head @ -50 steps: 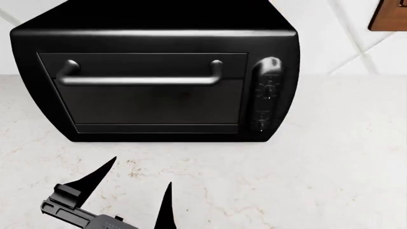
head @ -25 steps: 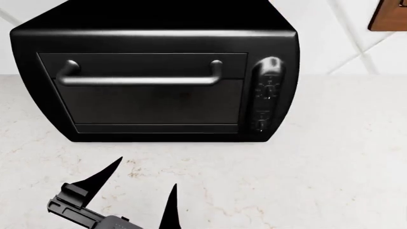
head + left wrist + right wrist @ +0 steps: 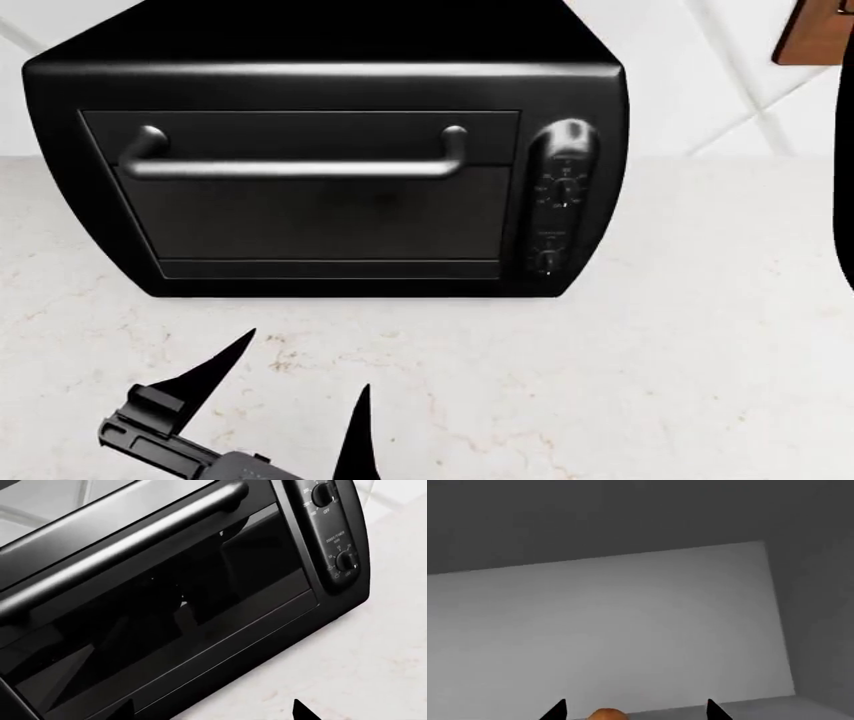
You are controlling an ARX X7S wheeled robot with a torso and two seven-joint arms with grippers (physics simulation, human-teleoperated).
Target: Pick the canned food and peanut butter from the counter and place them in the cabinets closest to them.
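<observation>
Neither the canned food nor the peanut butter shows as such in any view. My left gripper point(image 3: 304, 362) is open and empty, low over the white counter point(image 3: 667, 350) in front of a black toaster oven point(image 3: 320, 180). In the left wrist view its gripper point(image 3: 212, 703) faces the oven door point(image 3: 167, 605). My right gripper point(image 3: 635, 708) is open, its tips wide apart, facing a plain grey surface point(image 3: 627, 630) with darker grey walls. A small orange-tan rounded shape point(image 3: 607, 714) sits low between the tips, touching neither; I cannot tell what it is.
The toaster oven stands at the back of the counter, with knobs point(image 3: 563, 190) on its right side. A brown cabinet corner point(image 3: 814, 35) shows at the top right. A dark shape point(image 3: 845, 150) lies along the right edge of the head view.
My left gripper shifted slightly right and nearer a second ago, then held still. A dark shape has come in at the head view's right edge.
</observation>
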